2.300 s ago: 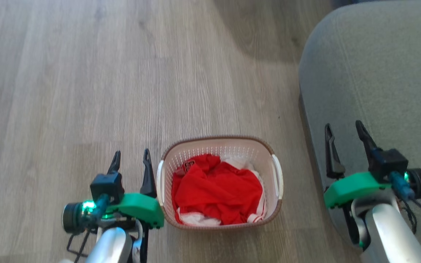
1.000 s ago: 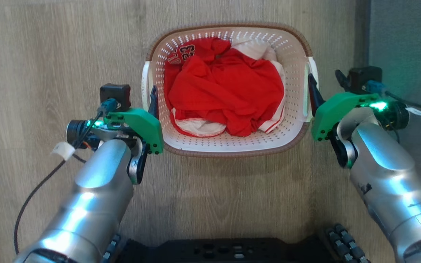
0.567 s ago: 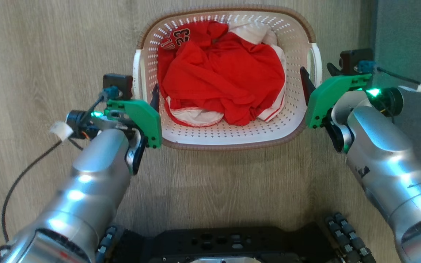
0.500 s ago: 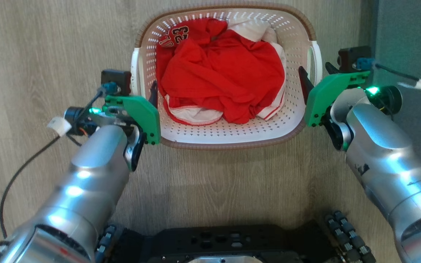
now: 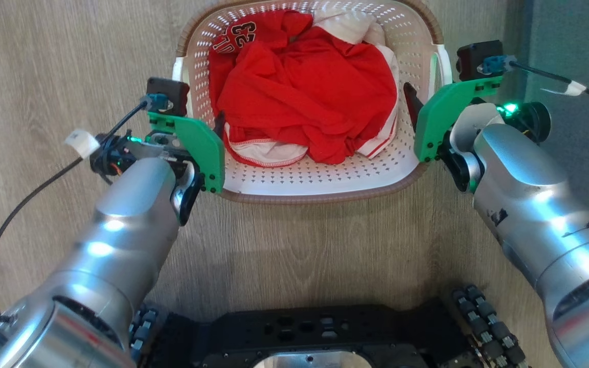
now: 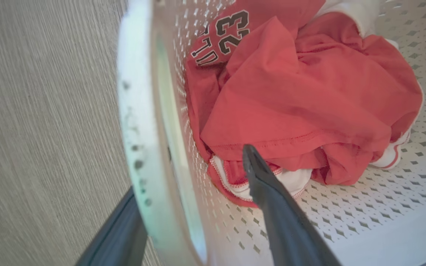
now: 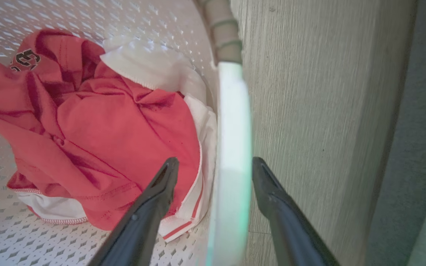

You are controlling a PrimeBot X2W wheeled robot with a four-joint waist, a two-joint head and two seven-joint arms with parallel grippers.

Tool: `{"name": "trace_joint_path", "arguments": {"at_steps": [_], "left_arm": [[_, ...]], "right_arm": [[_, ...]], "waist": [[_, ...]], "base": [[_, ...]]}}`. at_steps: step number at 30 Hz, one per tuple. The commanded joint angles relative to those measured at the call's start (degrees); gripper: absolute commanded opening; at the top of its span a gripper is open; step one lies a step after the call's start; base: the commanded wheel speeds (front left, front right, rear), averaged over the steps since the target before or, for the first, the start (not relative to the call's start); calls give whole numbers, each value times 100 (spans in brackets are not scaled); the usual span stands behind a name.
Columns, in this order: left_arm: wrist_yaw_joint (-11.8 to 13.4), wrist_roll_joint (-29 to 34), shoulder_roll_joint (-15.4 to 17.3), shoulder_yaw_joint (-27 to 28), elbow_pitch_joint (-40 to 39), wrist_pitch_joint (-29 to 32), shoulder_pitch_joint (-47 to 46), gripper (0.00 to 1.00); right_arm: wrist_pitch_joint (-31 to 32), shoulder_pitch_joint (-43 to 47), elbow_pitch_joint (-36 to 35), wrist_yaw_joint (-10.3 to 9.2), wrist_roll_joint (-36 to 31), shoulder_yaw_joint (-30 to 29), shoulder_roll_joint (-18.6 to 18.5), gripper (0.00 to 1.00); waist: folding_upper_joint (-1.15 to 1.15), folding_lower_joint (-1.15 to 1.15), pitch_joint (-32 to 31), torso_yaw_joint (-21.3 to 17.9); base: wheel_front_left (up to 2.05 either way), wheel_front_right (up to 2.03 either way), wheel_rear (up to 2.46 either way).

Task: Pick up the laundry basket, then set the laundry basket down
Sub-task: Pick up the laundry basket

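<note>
Laundry basket sits on the wood floor just ahead of the robot's dark base, with a white handle turned toward each arm. At the basket's left side, the left hand straddles the left handle. One finger lies outside it and the other reaches down inside the basket beside the red jersey. The two stand apart, not yet pinched on the plastic. At the basket's right side the right hand mirrors this, fingers apart with the right handle between them. Its outer finger runs between the basket and a grey upholstered piece (close quarters on that side). The step in hand looks like lining up a two-sided grasp, since taking both handles together should keep the load level as it rises. The clothes are heaped mid-basket, but white cloth lies against the right wall near the inner finger, so closing there could catch fabric along with the handle.
</note>
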Motion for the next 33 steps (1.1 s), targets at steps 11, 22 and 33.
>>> {"name": "trace_joint_path", "arguments": {"at_steps": [11,22,33], "left_arm": [[82,-357,114,-371,-66,90,-128,100],[131,-791,114,-614,-146,163,-181,100],[152,-1315,114,-881,-245,382,-168,0]], "right_arm": [[32,38,166,41,379,338,69,100],[2,-62,214,41,646,564,13,93],[-118,-125,393,41,861,719,-54,0]], "waist": [[0,0,141,63],[0,0,198,115],[0,0,184,187]], "base": [[0,0,0],[0,0,0],[0,0,0]]}}
